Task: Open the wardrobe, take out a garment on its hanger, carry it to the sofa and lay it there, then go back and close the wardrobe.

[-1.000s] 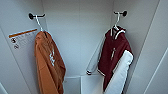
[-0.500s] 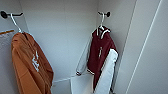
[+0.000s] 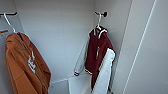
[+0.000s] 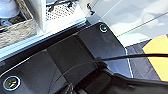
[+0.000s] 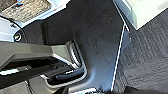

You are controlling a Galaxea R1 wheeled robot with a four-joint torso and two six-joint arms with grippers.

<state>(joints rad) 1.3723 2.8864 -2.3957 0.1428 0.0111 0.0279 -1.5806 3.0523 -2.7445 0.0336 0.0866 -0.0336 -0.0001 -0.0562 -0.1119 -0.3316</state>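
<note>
The wardrobe [image 3: 62, 37] stands open in front of me, its white inside wall facing the head view. The garment [image 3: 98, 52], a dark maroon jacket with white sleeves, hangs at the right of the wardrobe. It is on a thin white hanger [image 3: 99, 22] whose hook sits on a dark peg [image 3: 103, 13]. One white sleeve [image 3: 106, 72] hangs down in front.
An orange jacket [image 3: 25, 67] hangs on its own white hanger [image 3: 8, 22] at the left. A white panel [image 3: 147, 62] rises at the right edge. The wrist views show grey carpet [image 5: 147, 57], a yellow floor patch [image 4: 157, 57] and a woven basket [image 4: 17, 30].
The whole head picture has slid left and drawn a little closer, so the camera moved. Both jackets hang as before.
</note>
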